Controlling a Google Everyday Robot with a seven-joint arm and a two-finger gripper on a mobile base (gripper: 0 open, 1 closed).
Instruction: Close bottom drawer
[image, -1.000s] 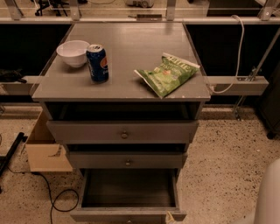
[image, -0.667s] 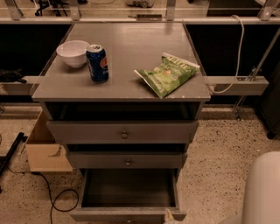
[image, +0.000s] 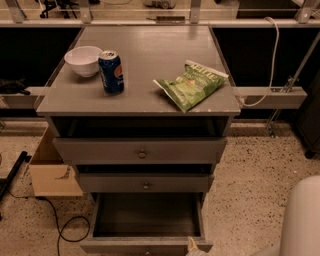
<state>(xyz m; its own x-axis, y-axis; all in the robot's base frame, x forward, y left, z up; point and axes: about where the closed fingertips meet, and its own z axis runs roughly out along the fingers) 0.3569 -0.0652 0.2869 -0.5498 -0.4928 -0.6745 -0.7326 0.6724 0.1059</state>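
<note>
The bottom drawer (image: 146, 220) of the grey cabinet stands pulled far out, and its dark box looks empty. Its front panel (image: 145, 247) lies along the lower edge of the camera view, with the knob barely showing. My gripper (image: 193, 246) shows only as a small pale tip at the right end of that front panel, at the very bottom of the view. A white part of my arm (image: 301, 220) fills the lower right corner.
The two upper drawers (image: 141, 151) sit slightly out. On the cabinet top (image: 150, 55) stand a white bowl (image: 83, 60), a blue soda can (image: 111, 71) and a green chip bag (image: 191, 84). A cardboard box (image: 50, 172) and a black cable (image: 62, 225) lie on the floor at left.
The white arm part at the lower right has risen further into view. The drawer and the things on top have not moved.
</note>
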